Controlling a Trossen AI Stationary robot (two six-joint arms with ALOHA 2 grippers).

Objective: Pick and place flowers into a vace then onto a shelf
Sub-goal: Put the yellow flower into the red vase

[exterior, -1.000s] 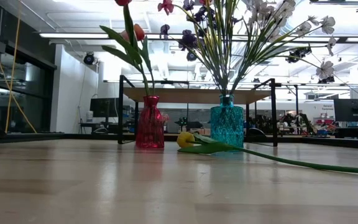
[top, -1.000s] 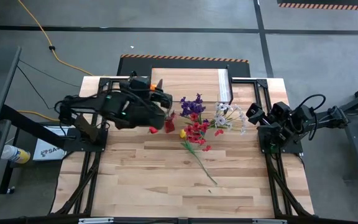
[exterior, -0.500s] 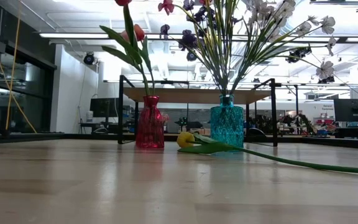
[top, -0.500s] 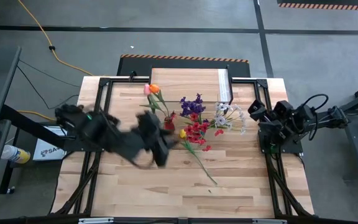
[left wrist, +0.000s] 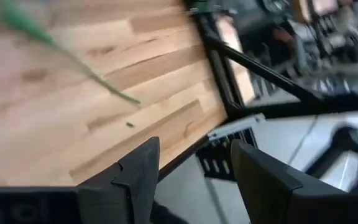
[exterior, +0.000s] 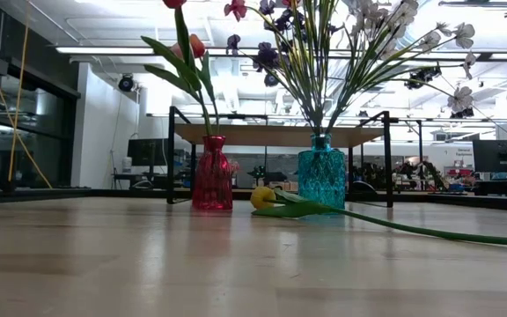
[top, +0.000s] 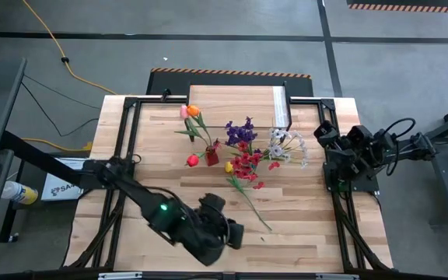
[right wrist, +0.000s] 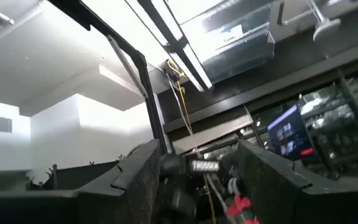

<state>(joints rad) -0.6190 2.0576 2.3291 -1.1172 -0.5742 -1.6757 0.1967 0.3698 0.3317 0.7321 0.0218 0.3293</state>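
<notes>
A red vase [exterior: 212,173] holds red, pink and orange tulips [top: 192,113]. Beside it, a teal vase [exterior: 321,172] holds purple, white and red sprays [top: 246,148]. Both vases stand on the tabletop in front of the shelf [exterior: 271,136]. A yellow tulip [top: 229,166] lies flat on the table, its stem [top: 255,206] running toward the near edge. My left gripper [top: 236,233] hovers open near the table's front edge, just short of the stem's end [left wrist: 104,84], with nothing between its fingers. My right gripper [top: 321,132] waits open at the right edge, tipped upward [right wrist: 197,155].
The black frame rails [top: 127,148] run along both sides of the plank table. The shelf's wooden top [top: 232,97] lies at the far edge behind the vases. Bare planks [top: 169,187] lie between the vases and the near edge.
My left gripper has swung from the red vase toward the table's near edge and rightward, sinking somewhat and rolling as it went. It now hangs by the yellow tulip's stem end. The tulips it had covered stand uncovered in the red vase. No flower has moved.
</notes>
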